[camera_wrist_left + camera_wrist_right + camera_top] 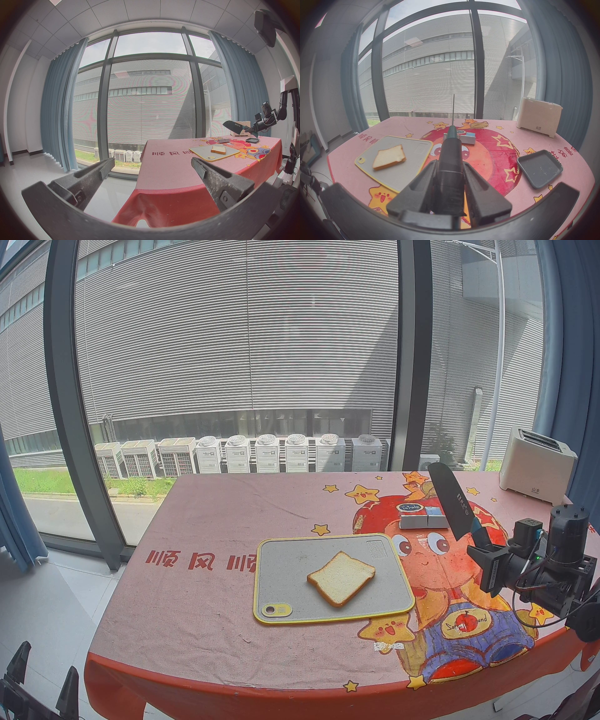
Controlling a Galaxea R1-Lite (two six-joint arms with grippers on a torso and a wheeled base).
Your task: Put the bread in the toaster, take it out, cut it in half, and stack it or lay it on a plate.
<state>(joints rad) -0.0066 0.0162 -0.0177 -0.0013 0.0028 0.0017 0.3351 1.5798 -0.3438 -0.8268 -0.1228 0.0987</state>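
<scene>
Soft square bread (340, 578) lies flat on a grey, yellow-rimmed plastic board (294, 565). At the board's 2 o'clock on the cloth-covered surface (206, 615) stands a boxy white toaster (536, 464) — a dark shallow plate (540, 168) sits near it. The right end effector (489, 554) clamps a black knife (454, 501), blade raised; the left end effector (152, 163) gapes wide.

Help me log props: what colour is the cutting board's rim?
The cutting board has a yellow rim around a grey face; the head view shows it best.
</scene>
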